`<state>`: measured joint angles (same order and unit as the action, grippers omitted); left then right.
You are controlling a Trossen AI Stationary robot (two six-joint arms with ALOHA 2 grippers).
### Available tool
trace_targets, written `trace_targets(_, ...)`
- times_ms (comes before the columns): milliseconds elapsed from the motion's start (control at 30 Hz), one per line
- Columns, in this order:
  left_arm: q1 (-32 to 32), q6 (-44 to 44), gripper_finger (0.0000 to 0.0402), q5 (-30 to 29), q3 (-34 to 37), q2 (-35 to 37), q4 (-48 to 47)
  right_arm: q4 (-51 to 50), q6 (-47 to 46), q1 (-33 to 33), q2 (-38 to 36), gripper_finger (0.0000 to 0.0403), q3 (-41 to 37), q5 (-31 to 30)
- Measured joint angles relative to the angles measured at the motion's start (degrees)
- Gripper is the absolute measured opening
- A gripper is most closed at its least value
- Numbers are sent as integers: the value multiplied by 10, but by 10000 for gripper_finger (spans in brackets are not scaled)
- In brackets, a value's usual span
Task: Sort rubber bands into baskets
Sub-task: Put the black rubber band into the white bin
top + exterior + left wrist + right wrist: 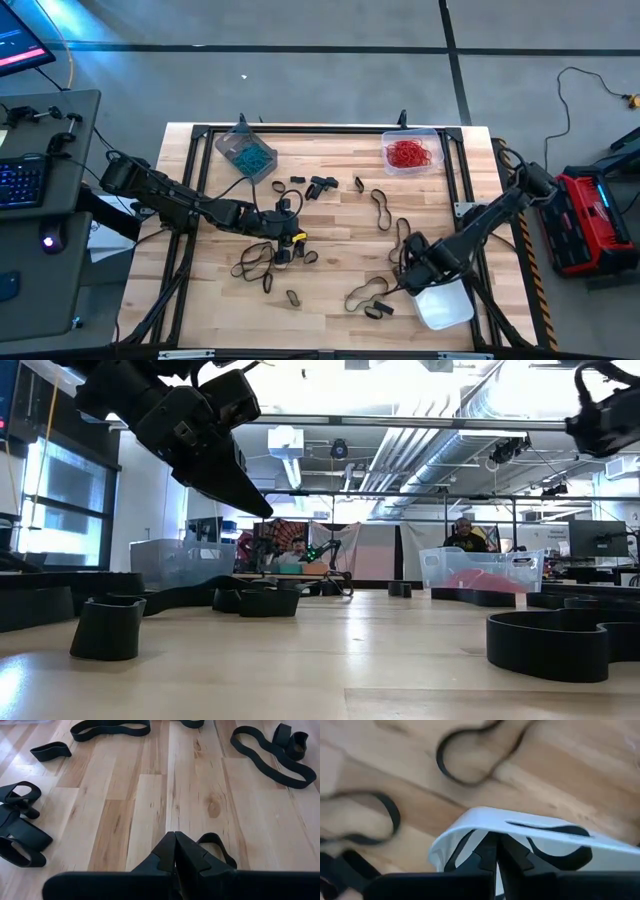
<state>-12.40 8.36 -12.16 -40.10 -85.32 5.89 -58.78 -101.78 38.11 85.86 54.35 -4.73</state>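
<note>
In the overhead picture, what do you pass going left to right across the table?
Basket of teal bands → left gripper → long black band → basket of red bands → whitish basket, with the right gripper at its edge.

A pale wooden table (330, 270) in a black frame stands on grey floor, a lit keyboard (20, 182) left of it, a red-and-black case (588, 222), perhaps a toolbox, right, and two people (463, 534) sit beyond.
</note>
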Motion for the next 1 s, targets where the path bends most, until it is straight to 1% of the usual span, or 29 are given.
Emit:
trace_targets(100, 0, 0, 0, 0, 0, 0, 0, 1, 1, -13, 0, 0, 0, -13)
trace_targets(333, 0, 0, 0, 0, 0, 0, 0, -28, 1, -22, 0, 0, 0, 33)
trace_targets(533, 0, 0, 0, 0, 0, 0, 0, -25, 0, -21, 0, 1, 0, 37)
trace_targets(600, 0, 0, 0, 0, 0, 0, 0, -19, -10, -25, 0, 1, 0, 48)
trace_targets(667, 0, 0, 0, 0, 0, 0, 0, -11, -41, -31, 0, 0, 0, 51)
trace_targets(833, 0, 0, 0, 0, 0, 0, 0, -7, -107, -37, 0, 0, 0, 22)
trace_targets(1000, 0, 0, 0, 0, 0, 0, 0, 21, -121, -37, 0, 0, 0, -11)
